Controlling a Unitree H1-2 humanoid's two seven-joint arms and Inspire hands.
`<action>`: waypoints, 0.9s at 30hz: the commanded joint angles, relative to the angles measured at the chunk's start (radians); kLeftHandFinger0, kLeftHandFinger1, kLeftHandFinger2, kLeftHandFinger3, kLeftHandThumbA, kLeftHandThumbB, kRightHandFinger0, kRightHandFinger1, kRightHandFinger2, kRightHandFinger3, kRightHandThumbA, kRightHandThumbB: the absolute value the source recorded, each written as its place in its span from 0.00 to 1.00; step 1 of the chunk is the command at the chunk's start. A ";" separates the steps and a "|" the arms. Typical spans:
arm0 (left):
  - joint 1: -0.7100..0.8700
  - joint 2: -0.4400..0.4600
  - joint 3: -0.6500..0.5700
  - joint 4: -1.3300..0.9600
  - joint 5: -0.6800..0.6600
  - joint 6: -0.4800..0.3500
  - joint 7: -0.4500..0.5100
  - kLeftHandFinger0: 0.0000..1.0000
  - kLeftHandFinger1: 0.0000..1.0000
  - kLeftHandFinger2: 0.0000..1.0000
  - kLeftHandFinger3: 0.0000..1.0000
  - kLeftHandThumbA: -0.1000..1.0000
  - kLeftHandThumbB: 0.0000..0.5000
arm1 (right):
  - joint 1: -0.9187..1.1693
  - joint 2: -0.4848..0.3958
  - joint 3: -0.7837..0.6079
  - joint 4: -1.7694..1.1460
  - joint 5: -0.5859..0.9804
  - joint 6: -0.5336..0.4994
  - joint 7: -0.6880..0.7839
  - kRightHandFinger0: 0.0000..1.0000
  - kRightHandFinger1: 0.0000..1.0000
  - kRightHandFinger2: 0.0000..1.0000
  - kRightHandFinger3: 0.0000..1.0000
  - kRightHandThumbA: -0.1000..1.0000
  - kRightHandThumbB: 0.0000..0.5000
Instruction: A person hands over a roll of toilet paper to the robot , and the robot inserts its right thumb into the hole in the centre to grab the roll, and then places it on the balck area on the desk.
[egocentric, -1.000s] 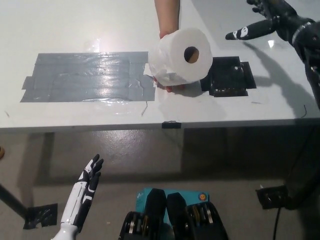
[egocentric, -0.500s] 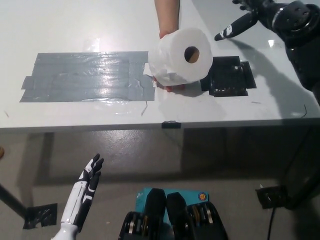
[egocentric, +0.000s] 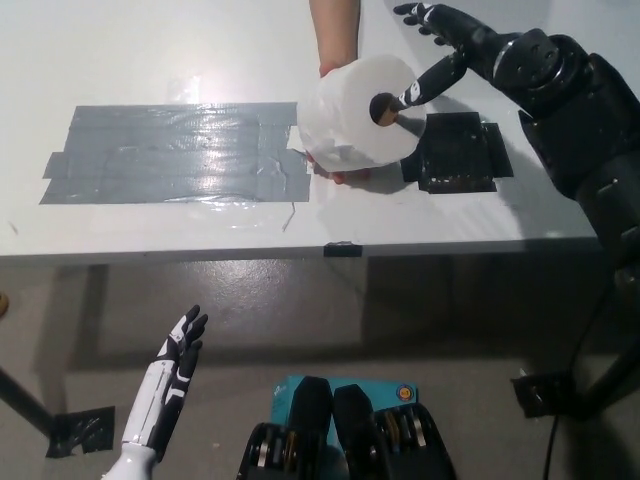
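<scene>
The black right hand (egocentric: 455, 50) was spread open, its thumb tip at the toilet paper roll (egocentric: 355, 115)'s hole. A person's hand (egocentric: 340, 172) held the roll above the tabletop (egocentric: 150, 60), beside the black area (egocentric: 458, 152).

The desk (egocentric: 120, 50) is plain white. On it, left of the toilet paper roll (egocentric: 350, 125), lies a wide grey tape patch (egocentric: 170, 152) — glossy, with pale glare streaks. The roll is white with a dark hole. Just right of the roll sits the black area (egocentric: 458, 152). The right hand (egocentric: 450, 50) is black — the left hand (egocentric: 165, 395), below the desk edge, white with black fingers.
</scene>
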 joint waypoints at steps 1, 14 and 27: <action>-0.009 0.012 -0.003 -0.013 -0.002 -0.044 0.007 1.00 1.00 1.00 1.00 1.00 0.30 | -0.086 0.004 -0.024 -0.003 -0.015 -0.004 -0.059 1.00 1.00 1.00 1.00 1.00 0.95; -0.007 0.015 -0.006 -0.023 0.008 -0.030 0.006 1.00 1.00 1.00 1.00 1.00 0.32 | -0.065 0.006 -0.019 -0.009 -0.050 0.030 -0.082 1.00 1.00 1.00 1.00 1.00 0.77; -0.002 0.015 -0.011 -0.028 0.007 -0.022 0.000 1.00 1.00 1.00 1.00 1.00 0.28 | -0.055 0.026 -0.047 0.028 -0.037 -0.007 -0.100 1.00 1.00 1.00 1.00 1.00 0.83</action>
